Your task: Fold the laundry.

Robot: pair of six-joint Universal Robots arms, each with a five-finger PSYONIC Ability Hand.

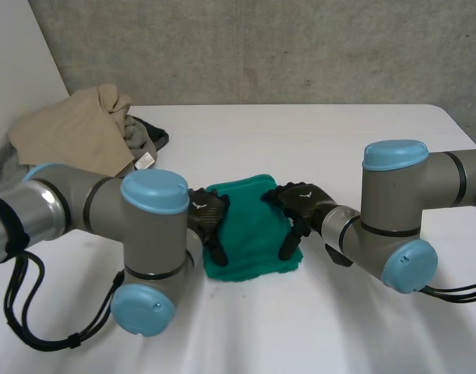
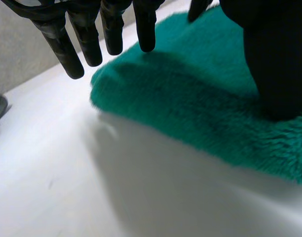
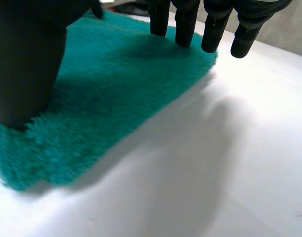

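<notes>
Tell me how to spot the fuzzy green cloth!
On the white table, near its front middle, a green cloth lies between the left hand and right hand. It is fuzzy and teal, unlike the beige and grey clothes heaped far left.

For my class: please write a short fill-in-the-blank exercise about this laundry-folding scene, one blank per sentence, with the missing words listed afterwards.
1. The folded towel on the white table is ____ in colour.
2. It lies ____ the left robot hand and the right robot hand, which touch its opposite edges.
3. The fingers of both robot hands are not curled but ____.
4. In the head view, the beige cloth lies heaped at the table's far ____ corner.
Missing words: green; between; straight; left
</notes>
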